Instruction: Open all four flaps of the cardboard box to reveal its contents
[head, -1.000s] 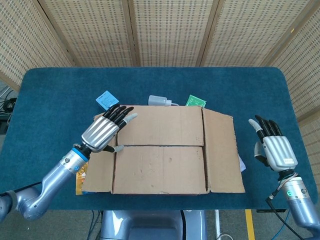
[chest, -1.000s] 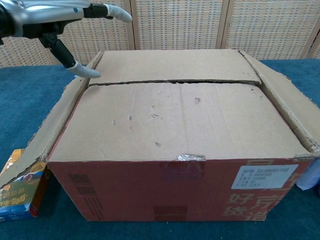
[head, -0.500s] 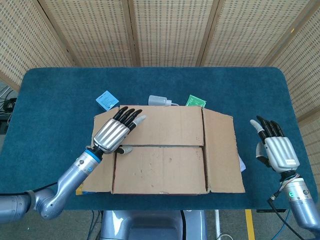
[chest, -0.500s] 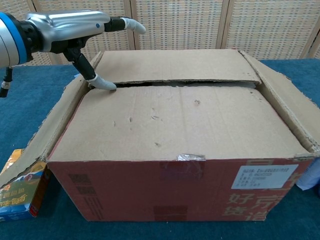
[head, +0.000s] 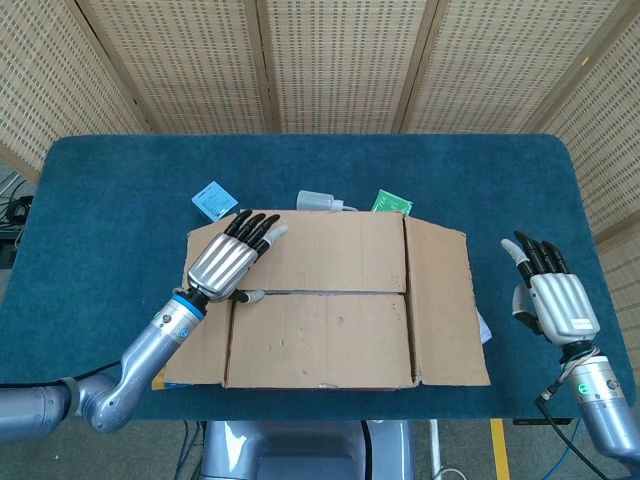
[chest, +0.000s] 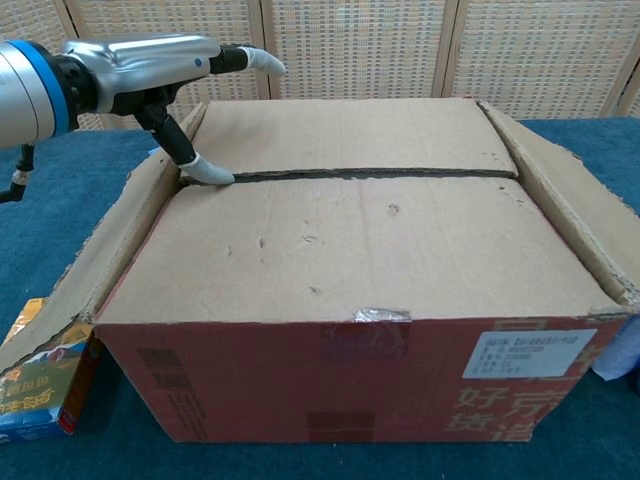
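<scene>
cardboard box (head: 330, 310) at table's (head: 100, 200) front edge, centre | left hand (head: 228, 262) fingers spread, thumb tip at seam between top flaps (chest: 340, 140), nothing gripped | right hand (head: 550, 295) empty, fingers apart, near right edge

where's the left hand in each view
Head view: left hand lies left of centre, over the cardboard box's left end, thumb tip at the seam.
Chest view: left hand is top left, thumb tip on the seam.
Shared landmark: the seam between the two long flaps.

Head view overhead; chest view low, close; both share box (head: 330, 305).
</scene>
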